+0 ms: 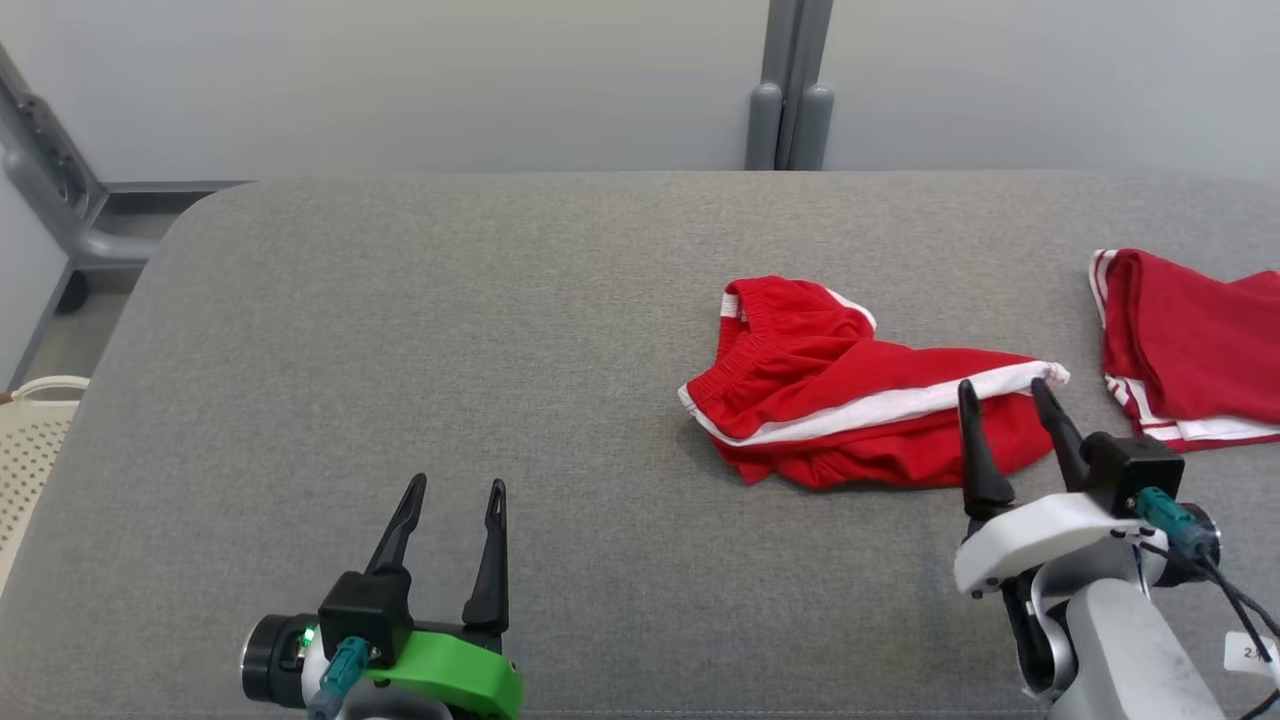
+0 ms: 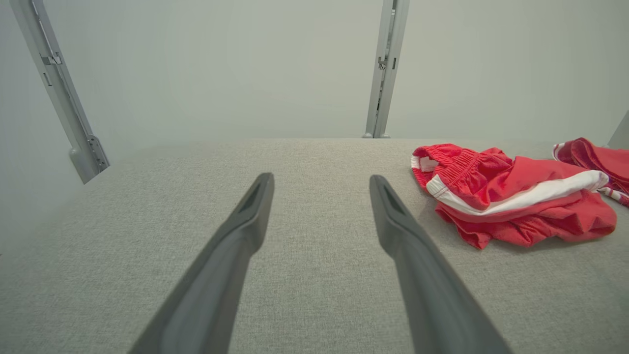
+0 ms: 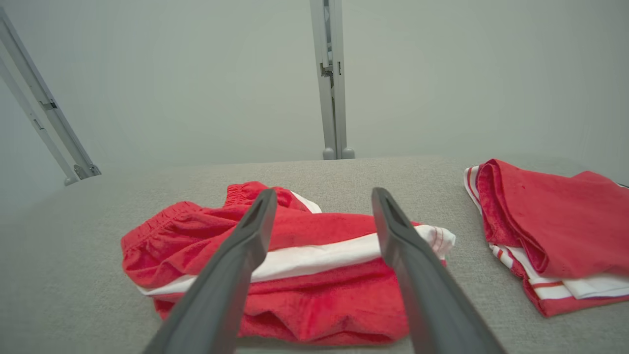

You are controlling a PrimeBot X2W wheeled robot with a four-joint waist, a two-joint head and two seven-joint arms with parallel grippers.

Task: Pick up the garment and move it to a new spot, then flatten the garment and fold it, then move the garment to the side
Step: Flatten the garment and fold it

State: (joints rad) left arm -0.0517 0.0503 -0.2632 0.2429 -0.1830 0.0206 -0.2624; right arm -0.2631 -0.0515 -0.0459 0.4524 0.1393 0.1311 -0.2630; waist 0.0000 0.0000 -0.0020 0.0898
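Crumpled red shorts with white side stripes (image 1: 860,400) lie right of centre on the grey fabric-covered table (image 1: 450,350).
The right gripper (image 1: 1002,385) hovers spread and empty at their near right end; the left gripper (image 1: 457,483), likewise empty, waits near left. Pinching one layer could leave them twisted; a second red garment (image 1: 1190,340) just right risks snagging.

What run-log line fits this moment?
red shorts: crumpled on grey surface | left hand: open, empty | right hand: open, over shorts | second red garment: further right
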